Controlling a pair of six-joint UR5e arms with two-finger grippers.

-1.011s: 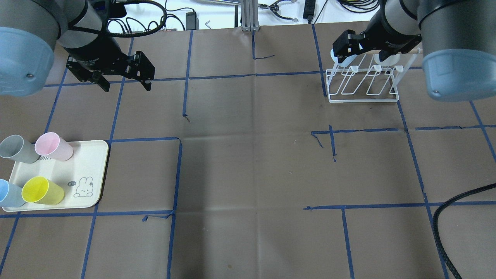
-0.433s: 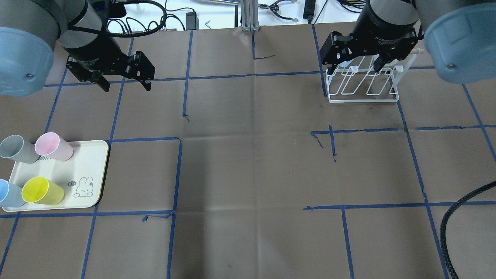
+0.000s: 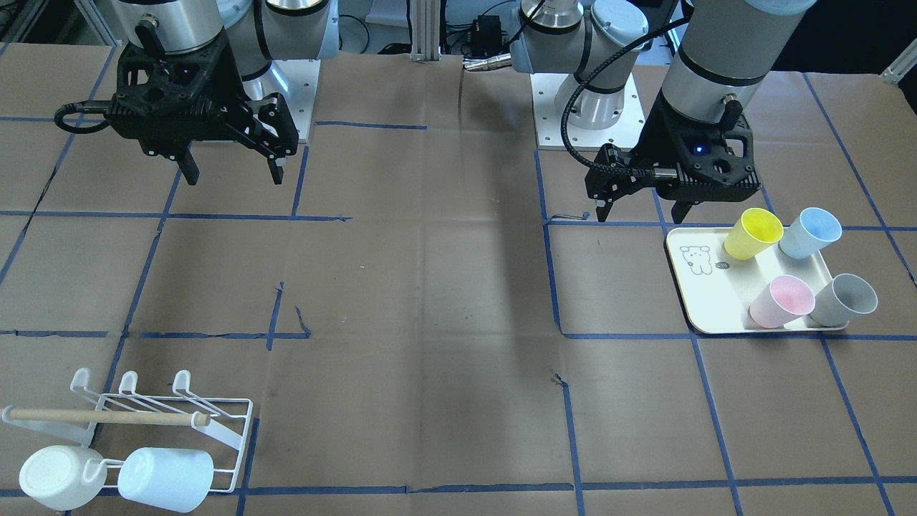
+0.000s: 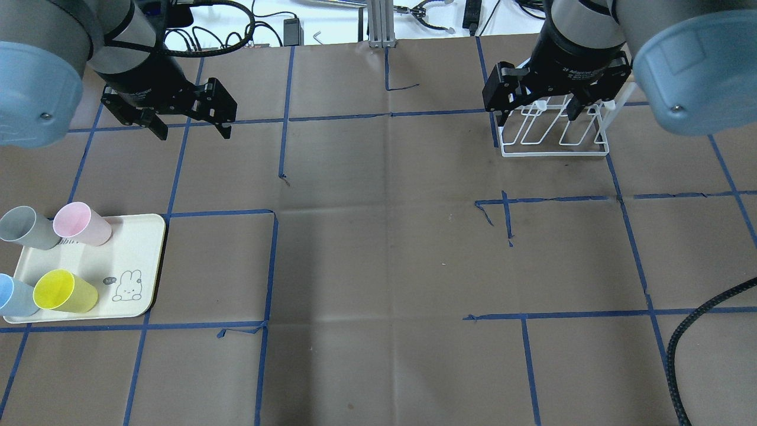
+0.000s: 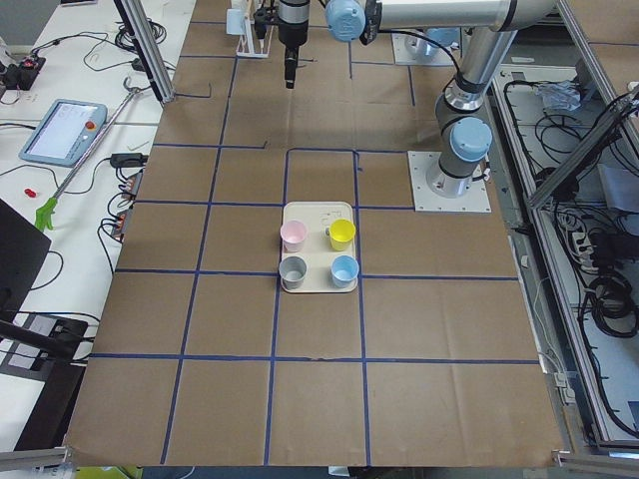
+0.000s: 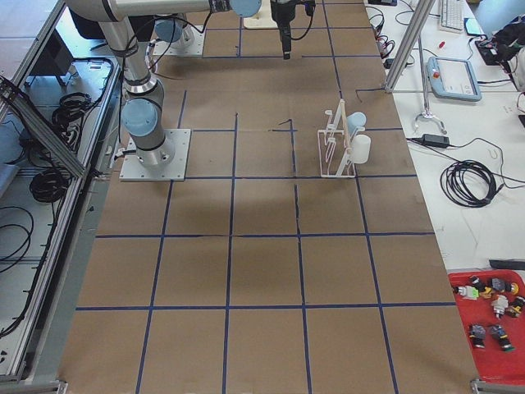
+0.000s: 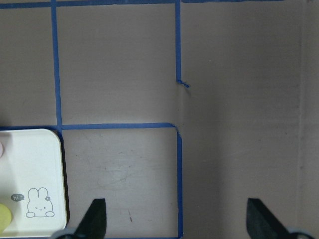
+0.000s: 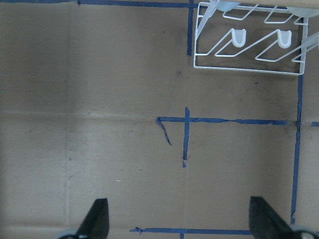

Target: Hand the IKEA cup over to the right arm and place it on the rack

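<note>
Several cups stand on the cream tray (image 4: 139, 260): yellow (image 4: 62, 291), pink (image 4: 80, 223), grey (image 4: 23, 228) and blue (image 4: 10, 296). My left gripper (image 4: 193, 131) is open and empty, hovering beyond the tray; its wrist view shows the tray's corner (image 7: 30, 179). My right gripper (image 4: 535, 111) is open and empty, high up on my side of the white wire rack (image 4: 553, 142). In the front view the rack (image 3: 222, 437) holds a white cup (image 3: 54, 476) and a pale blue cup (image 3: 165, 479) on its outer prongs. The right wrist view shows the rack (image 8: 249, 67) at its top edge.
Brown paper with blue tape lines (image 4: 272, 260) covers the table. A black cable (image 4: 680, 337) lies at the near right corner. Cables and a metal post (image 4: 378, 23) sit beyond the far edge. The wooden dowel (image 3: 107, 416) lies across the rack.
My right gripper has moved left and toward the robot, away from the rack, staying open. The left arm and the tray's cups have not moved.
</note>
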